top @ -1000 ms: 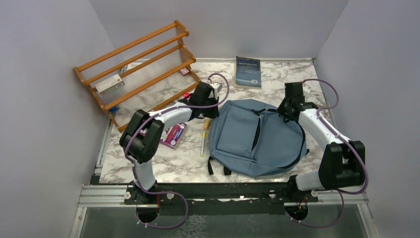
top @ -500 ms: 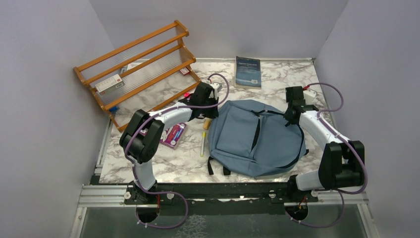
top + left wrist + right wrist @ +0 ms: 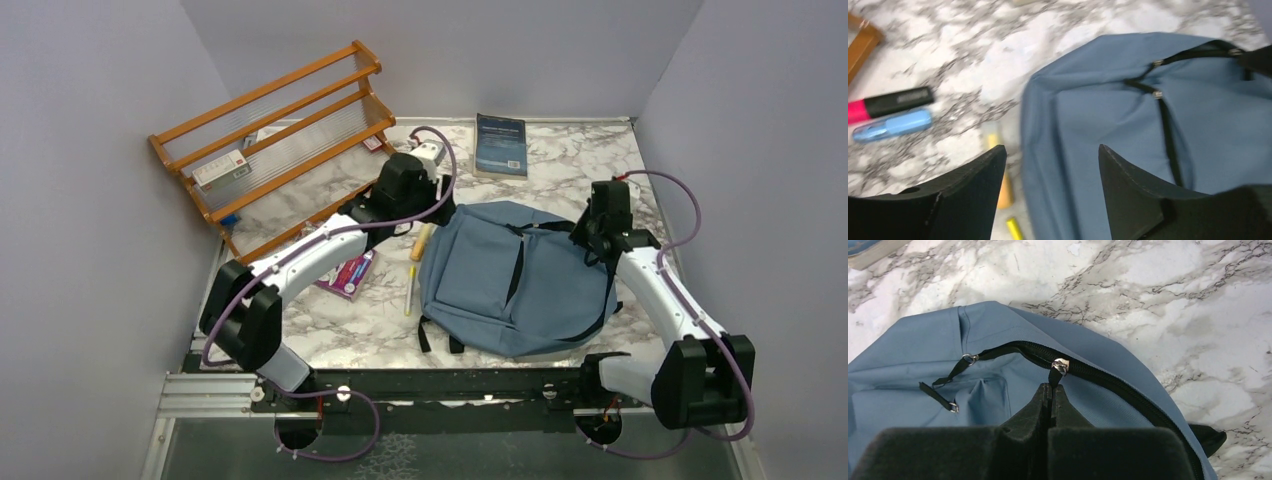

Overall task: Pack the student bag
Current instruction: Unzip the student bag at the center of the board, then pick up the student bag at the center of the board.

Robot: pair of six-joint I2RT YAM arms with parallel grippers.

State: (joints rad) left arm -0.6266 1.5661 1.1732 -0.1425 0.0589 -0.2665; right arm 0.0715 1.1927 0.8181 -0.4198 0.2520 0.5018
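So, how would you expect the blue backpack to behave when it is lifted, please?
The backpack lies flat and creased, so it probably sags floppily. It looks empty, so likely light. Pulling its zipper tab may drag the fabric.

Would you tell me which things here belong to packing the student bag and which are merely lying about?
Job in hand: student bag, its zipper pull, right gripper shut on it, left gripper open above the bag.
Lying about, though perhaps for packing later: wooden rack, dark book, pink highlighter, blue marker, yellow pen.
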